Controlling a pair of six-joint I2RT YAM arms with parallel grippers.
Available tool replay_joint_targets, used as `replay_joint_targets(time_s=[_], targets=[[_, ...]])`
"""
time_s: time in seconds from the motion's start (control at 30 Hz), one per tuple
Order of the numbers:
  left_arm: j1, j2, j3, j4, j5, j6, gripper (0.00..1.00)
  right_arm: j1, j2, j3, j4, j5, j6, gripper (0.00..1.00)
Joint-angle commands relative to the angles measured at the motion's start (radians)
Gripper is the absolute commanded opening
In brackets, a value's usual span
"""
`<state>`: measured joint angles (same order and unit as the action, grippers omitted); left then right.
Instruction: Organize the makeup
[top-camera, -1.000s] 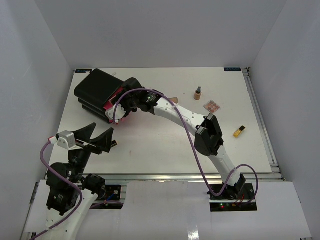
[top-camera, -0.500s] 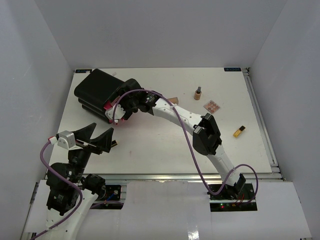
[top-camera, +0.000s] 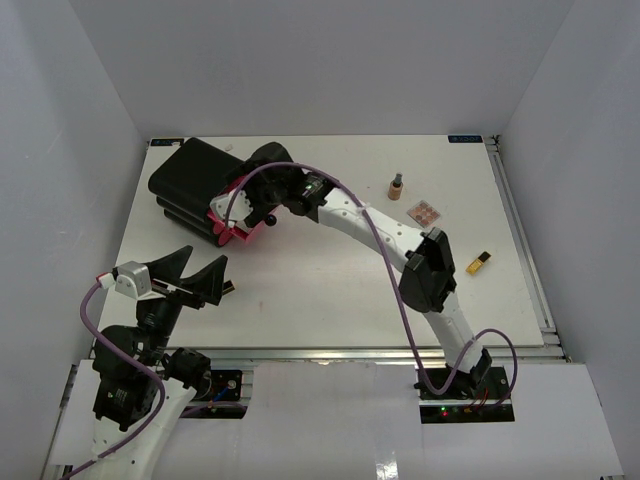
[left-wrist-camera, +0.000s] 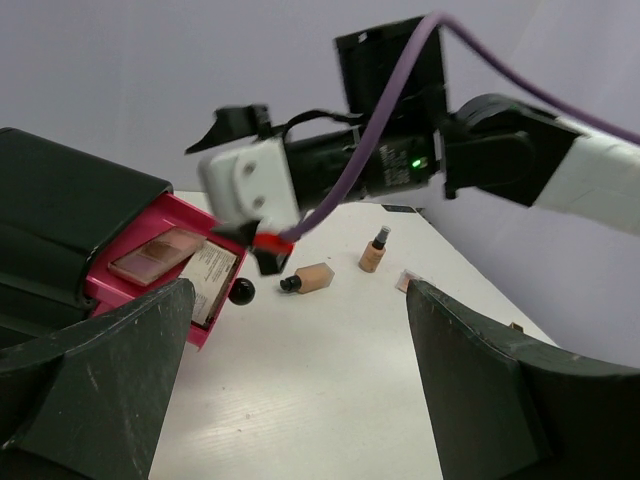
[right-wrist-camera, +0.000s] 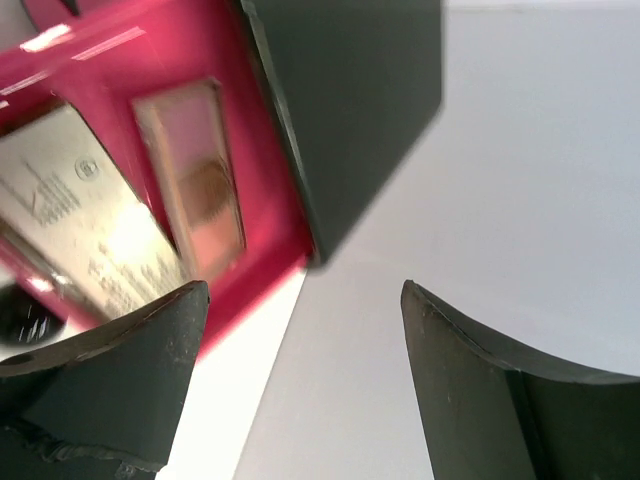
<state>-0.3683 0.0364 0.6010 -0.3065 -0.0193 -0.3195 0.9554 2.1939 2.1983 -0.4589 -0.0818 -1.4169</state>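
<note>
Fingers on the right arm (right-wrist-camera: 100, 380) gape empty over the pink-lined case (top-camera: 190, 185) — left fingers (left-wrist-camera: 90, 390) spread too.

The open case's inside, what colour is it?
The case lining is bright pink; clearest from right wrist.

case (top-camera: 190, 182) blk w/ pink lining; lipstick (top-camera: 479, 263) gold+blk

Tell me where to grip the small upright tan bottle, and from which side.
I would take the small tan bottle by its wider tan body, below the narrow dark cap, coming from above. It stands upright and apart from the other things, so fingers fit either side.
</note>
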Motion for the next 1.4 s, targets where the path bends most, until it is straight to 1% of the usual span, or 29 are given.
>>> replay_joint_targets(time_s=[0.0, 0.1, 0.13, 0.23, 0.3, 0.37, 0.43, 0.53, 0.6, 0.67, 0.8, 0.87, 1.0, 1.1, 1.27, 1.37], targets=[[0.003, 0.020, -0.004, 0.013, 0.013, -0.003, 0.98, -0.084, -0.257, -0.164, -0.078, 0.004, 0.252, 0.83], [0.003, 0.027, -0.004, 0.014, 0.017, -0.002, 0.98, -0.171, -0.404, -0.376, -0.084, -0.072, 0.401, 0.83], [0.003, 0.030, -0.004, 0.014, 0.018, -0.001, 0.98, -0.241, -0.435, -0.422, -0.085, -0.112, 0.447, 0.82], [0.003, 0.042, -0.003, 0.015, 0.021, 0.000, 0.98, -0.452, -0.545, -0.586, -0.062, -0.302, 0.680, 0.81], [0.005, 0.051, -0.003, 0.017, 0.057, 0.001, 0.98, -0.583, -0.605, -0.696, 0.004, -0.370, 0.839, 0.82], [0.005, 0.060, -0.003, 0.019, 0.067, 0.002, 0.98, -0.695, -0.643, -0.802, 0.088, -0.371, 0.990, 0.88], [0.007, 0.070, -0.003, 0.020, 0.079, 0.003, 0.98, -0.811, -0.633, -0.892, 0.127, -0.351, 1.149, 0.96], [0.009, 0.082, -0.001, 0.021, 0.090, 0.003, 0.98, -0.933, -0.534, -0.875, 0.101, -0.292, 1.355, 0.98], [0.009, 0.082, -0.002, 0.021, 0.090, 0.003, 0.98, -0.943, -0.469, -0.823, 0.059, -0.217, 1.429, 0.96], [0.009, 0.080, -0.003, 0.023, 0.088, 0.003, 0.98, -0.943, -0.414, -0.790, 0.058, -0.169, 1.433, 0.95], [0.009, 0.083, -0.004, 0.023, 0.090, 0.003, 0.98, -0.934, -0.323, -0.719, 0.084, -0.078, 1.273, 0.91], [0.010, 0.085, -0.004, 0.024, 0.090, 0.003, 0.98, -0.931, -0.290, -0.673, 0.056, -0.126, 1.200, 0.90], [0.011, 0.090, -0.003, 0.021, 0.089, 0.004, 0.98, -0.925, -0.207, -0.598, -0.023, -0.138, 1.071, 0.90], [0.011, 0.089, -0.003, 0.021, 0.089, 0.005, 0.98, -0.921, -0.167, -0.580, -0.035, -0.100, 1.031, 0.90], [0.011, 0.091, -0.003, 0.021, 0.085, 0.005, 0.98, -0.916, -0.111, -0.531, -0.096, -0.113, 0.996, 0.90], [0.012, 0.091, -0.003, 0.020, 0.083, 0.005, 0.98, -0.913, -0.091, -0.530, -0.116, -0.129, 0.992, 0.90]])
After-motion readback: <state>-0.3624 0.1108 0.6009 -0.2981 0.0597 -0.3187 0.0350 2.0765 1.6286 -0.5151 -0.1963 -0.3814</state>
